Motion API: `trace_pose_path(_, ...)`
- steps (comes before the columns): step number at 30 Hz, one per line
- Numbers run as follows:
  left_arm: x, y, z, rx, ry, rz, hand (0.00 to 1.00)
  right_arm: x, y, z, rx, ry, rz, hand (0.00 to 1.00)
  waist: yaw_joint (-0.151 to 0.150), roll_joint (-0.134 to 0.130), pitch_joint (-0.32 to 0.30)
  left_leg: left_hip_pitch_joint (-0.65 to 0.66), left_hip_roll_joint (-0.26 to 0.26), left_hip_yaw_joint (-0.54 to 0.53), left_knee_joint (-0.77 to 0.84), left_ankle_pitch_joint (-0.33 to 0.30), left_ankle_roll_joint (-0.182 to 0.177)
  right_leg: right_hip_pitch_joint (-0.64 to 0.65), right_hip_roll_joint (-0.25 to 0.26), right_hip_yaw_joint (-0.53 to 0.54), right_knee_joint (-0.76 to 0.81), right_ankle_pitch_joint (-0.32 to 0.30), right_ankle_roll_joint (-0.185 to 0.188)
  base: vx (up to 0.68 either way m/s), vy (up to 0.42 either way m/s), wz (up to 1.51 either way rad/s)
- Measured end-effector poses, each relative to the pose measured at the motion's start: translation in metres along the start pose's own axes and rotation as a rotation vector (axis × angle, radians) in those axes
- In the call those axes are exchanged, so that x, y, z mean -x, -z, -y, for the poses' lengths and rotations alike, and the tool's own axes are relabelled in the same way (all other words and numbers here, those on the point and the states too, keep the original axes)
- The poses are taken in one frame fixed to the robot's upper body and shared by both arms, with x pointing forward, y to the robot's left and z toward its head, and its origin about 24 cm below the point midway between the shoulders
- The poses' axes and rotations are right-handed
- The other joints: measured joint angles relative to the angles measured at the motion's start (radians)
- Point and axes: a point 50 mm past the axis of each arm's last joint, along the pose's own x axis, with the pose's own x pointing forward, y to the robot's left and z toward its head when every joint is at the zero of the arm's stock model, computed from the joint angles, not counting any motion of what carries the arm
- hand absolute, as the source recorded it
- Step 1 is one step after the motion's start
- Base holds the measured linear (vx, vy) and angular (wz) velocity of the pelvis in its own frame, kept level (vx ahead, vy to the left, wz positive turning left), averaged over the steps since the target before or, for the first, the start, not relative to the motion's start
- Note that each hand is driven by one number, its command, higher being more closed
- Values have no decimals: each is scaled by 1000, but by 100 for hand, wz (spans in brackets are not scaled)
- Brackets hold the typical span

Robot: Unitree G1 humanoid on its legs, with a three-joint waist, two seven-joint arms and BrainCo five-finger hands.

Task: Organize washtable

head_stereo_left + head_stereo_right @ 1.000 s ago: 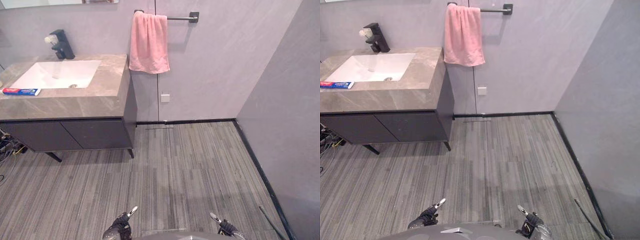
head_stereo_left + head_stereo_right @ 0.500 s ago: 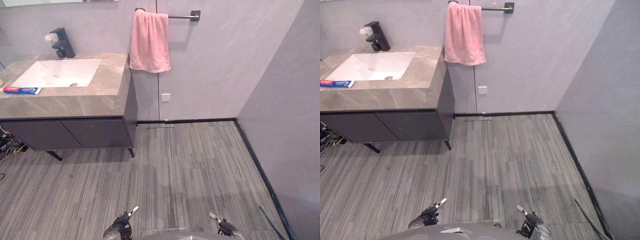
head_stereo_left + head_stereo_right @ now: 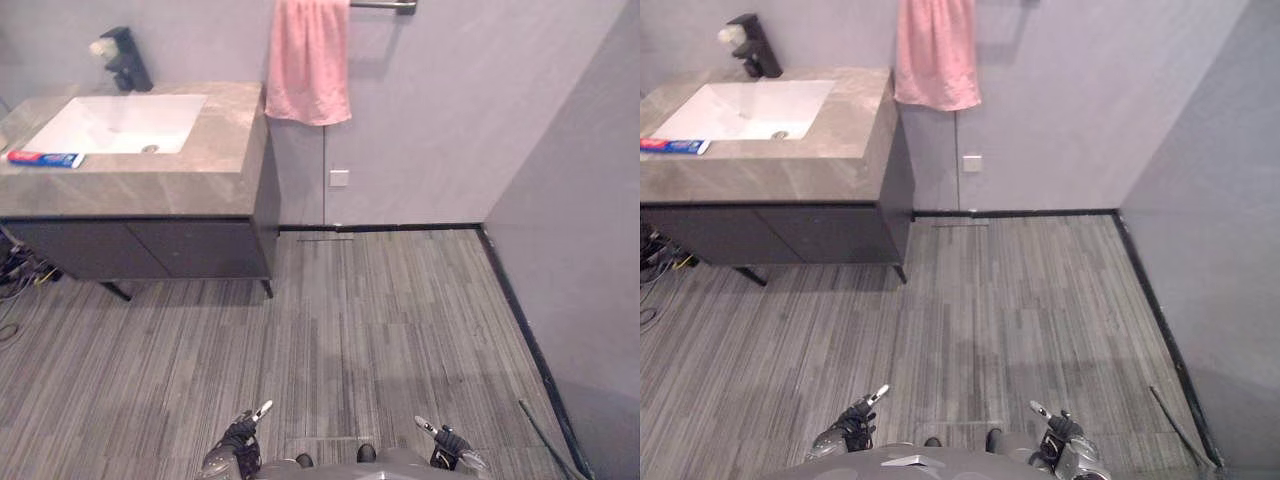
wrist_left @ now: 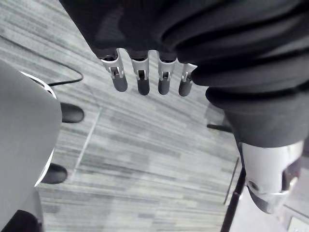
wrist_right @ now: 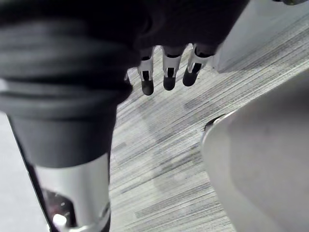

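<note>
Left robot hand (image 3: pixel 240 445) and right robot hand (image 3: pixel 450 446) hang relaxed, empty, over striped floor (image 3: pixel 380 320), washtable (image 3: pixel 218 150) well apart.

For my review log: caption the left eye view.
Left hand and right hand low, open; blue-red toothpaste box beside white sink basin.

The left hand (image 4: pixel 203 34) hangs over grey, streaked floor planks (image 4: pixel 145 159). Its dark ribbed cover spreads from eleven o'clock round to three. The fingers (image 4: pixel 143 82) stick out from the cover near twelve o'clock in a straight, even row, their dark tips touching nothing and holding nothing. The silver thumb (image 4: pixel 268 179) sits apart from them at four o'clock. A thin dark strip (image 4: pixel 232 203) on the floor runs just beside it toward five o'clock.
</note>
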Motion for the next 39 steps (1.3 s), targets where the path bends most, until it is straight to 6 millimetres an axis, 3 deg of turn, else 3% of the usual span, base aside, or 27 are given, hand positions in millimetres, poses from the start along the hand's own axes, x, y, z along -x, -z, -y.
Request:
trace_pose_path(1, 0, -2, 1, 23, 1, 12, 0, 0, -5, -1, 0, -4, 21, 0, 4, 2, 16, 4, 7, -1, 20, -11, 1, -86, -19, -4, 183, -2, -9, -106, 78, 11)
trace_pose_path(2, 1, -3, 2, 25, 4, 18, 0, 0, -9, -1, -18, -8, 35, 0, 4, 7, 24, 8, 24, 0, 42, -29, -5, -134, -35, -14, 244, -8, -11, -149, 97, 6)
trace_pose_path(5, 2, -3, 4, -3, 21, 21, 0, -1, -12, 3, -55, 8, 37, 0, -2, 14, 29, 35, 58, -1, 40, -59, -29, -164, -95, -87, 54, -3, -8, -160, 78, -9)
trace_pose_path(7, 2, -5, 8, -18, 38, 29, 0, -2, -13, 7, -103, 29, 34, 0, -23, 22, 32, 45, 80, -2, 40, -86, -53, -161, -104, -105, -203, 57, 10, -115, 35, -8)
trace_pose_path(9, 0, -11, 19, -49, 75, 41, 0, -3, -14, 12, -159, 52, 11, 0, -39, 18, 39, 73, 83, -16, 36, -133, -86, -157, -124, -94, -465, 162, 35, 101, -123, 1)
trace_pose_path(11, -2, -12, 26, -40, 97, 36, 0, -3, -8, 20, -184, 79, -28, 0, -57, 22, 39, 96, 104, -42, 73, -199, -96, -150, -127, -73, -426, 162, 20, 378, -369, 32)
trace_pose_path(12, -4, -6, 29, -27, 97, -4, 0, -2, -6, 29, -211, 106, -40, 0, -74, 59, 34, 122, 160, -57, 97, -238, -82, -151, -82, -84, -349, 206, 0, 588, -480, 48)
trace_pose_path(13, -4, 3, 29, -13, 89, -42, 0, -2, -6, 33, -216, 116, -37, 0, -76, 87, 20, 124, 187, -71, 139, -227, -96, -152, -59, -85, -326, 206, 0, 561, -482, 18)
trace_pose_path(14, -5, 8, 30, 8, 79, -69, 0, -2, -6, 33, -218, 122, -44, 0, -78, 96, 19, 79, 221, -70, 263, -203, -99, -156, -22, -86, -285, 187, -37, 469, -493, -27)
trace_pose_path(15, -7, 2, 28, 33, 61, -61, 0, -4, -11, 27, -212, 106, -37, 0, -76, 104, 23, -35, 271, -91, 561, -102, -85, -117, 15, -91, -266, 150, -78, 344, -491, -46)
trace_pose_path(16, -8, 2, 26, 39, 54, -67, 0, -4, -13, 25, -202, 99, -35, 0, -75, 108, 27, -81, 290, -103, 674, -29, -75, -90, 33, -90, -270, 132, -91, 249, -411, -60)
trace_pose_path(17, -8, 1, 25, 56, 44, -65, 0, -5, -17, 20, -177, 84, -27, 0, -72, 110, 39, -142, 307, -129, 865, 44, -97, -33, 62, -78, -276, 100, -114, 164, -247, -78)
trace_pose_path(18, -9, -5, 22, 63, 31, -33, 0, -7, -23, 7, -120, 50, -14, 0, -67, 107, 60, -208, 304, -123, 1093, 20, -86, 77, 98, -44, -310, 73, -144, 136, -176, -84)
trace_pose_path(20, -11, -14, 19, 68, 17, 2, 0, -8, -31, -5, -82, 20, 8, 0, -63, 77, 75, -276, 291, -70, 1167, -21, -76, 186, 105, -15, -371, 60, -158, -15, -36, -62)
trace_pose_path(22, -12, -27, 16, 92, 2, 48, 0, -9, -41, -14, -48, 7, 34, 0, -30, 53, 85, -393, 263, 24, 1016, -67, -71, 297, 84, 32, -444, 31, -151, -251, 28, -50)
trace_pose_path(23, -12, -27, 15, 100, -5, 52, 0, -9, -46, -17, -43, 3, 45, 0, -29, 57, 86, -417, 256, 32, 940, -71, -75, 319, 80, 39, -457, 21, -143, -83, -3, -52)
trace_pose_path(25, -10, -20, 5, 144, -56, 36, 0, -9, -57, -25, -57, -10, 84, 0, -17, 56, 96, -419, 220, 23, 500, -51, -101, 392, 51, 72, -470, -29, -89, 341, -42, -62)
trace_pose_path(27, -7, -5, -1, 163, -84, -8, 0, -8, -59, -23, -52, -10, 117, 0, -19, 72, 80, -408, 188, -70, 229, 7, -127, 427, 24, 90, -471, -90, -49, 272, 37, -63)
trace_pose_path(29, -4, 4, -8, 176, -118, -39, 0, -7, -52, -14, -39, 7, 121, 0, -13, 80, 61, -414, 174, -81, 269, 48, -121, 472, -19, 120, -417, -183, -3, 407, 179, -54)
trace_pose_path(30, -4, 7, -7, 173, -120, -51, 0, -7, -42, -8, -39, 23, 94, 0, -15, 91, 43, -413, 169, -73, 318, 122, -109, 474, -29, 133, -357, -200, 26, 563, 199, -37)
trace_pose_path(31, -4, 9, -6, 174, -121, -58, 0, -6, -39, -5, -39, 28, 85, 0, -15, 89, 38, -413, 163, -73, 334, 132, -100, 467, -34, 136, -323, -201, 29, 574, 163, -6)
trace_pose_path(32, -3, 9, -16, 130, -140, -68, 0, -4, -16, -1, -50, 37, 26, 0, -25, 36, 2, -393, 109, -50, 351, 84, -70, 382, -86, 137, -120, -167, 63, 585, 153, 15)
trace_pose_path(33, -4, 5, -19, 93, -139, -65, 0, -2, -2, -2, -85, 37, -22, 0, -34, -2, 3, -336, 74, -42, 332, 61, -52, 317, -105, 144, 67, -61, 53, 607, 155, 36)
trace_pose_path(34, -5, 5, -22, 54, -140, -79, 0, -2, 6, 2, -115, 48, -53, 0, -48, -16, 8, -259, 63, -44, 294, 47, -32, 244, -107, 158, 262, 55, 76, 426, 81, 27)
trace_pose_path(35, -4, 8, -23, 49, -142, -97, 0, -1, 10, 5, -130, 60, -67, 0, -43, -16, 10, -177, 64, -47, 248, 45, -28, 211, -100, 134, 333, 17, 50, 254, 44, 17)
trace_pose_path(37, -3, 14, -21, 38, -134, -113, 0, -1, 9, 8, -121, 66, -60, 0, -44, 7, 14, -34, 89, -43, 133, 45, -28, 178, -75, 59, 261, -65, -7, -18, -11, 5)
trace_pose_path(39, -4, 12, -17, 42, -119, -107, 0, -1, 7, 7, -126, 59, -47, 0, -47, 8, 11, 5, 98, -44, 85, 45, -28, 145, -32, 55, 47, -86, 15, -218, -14, 30)
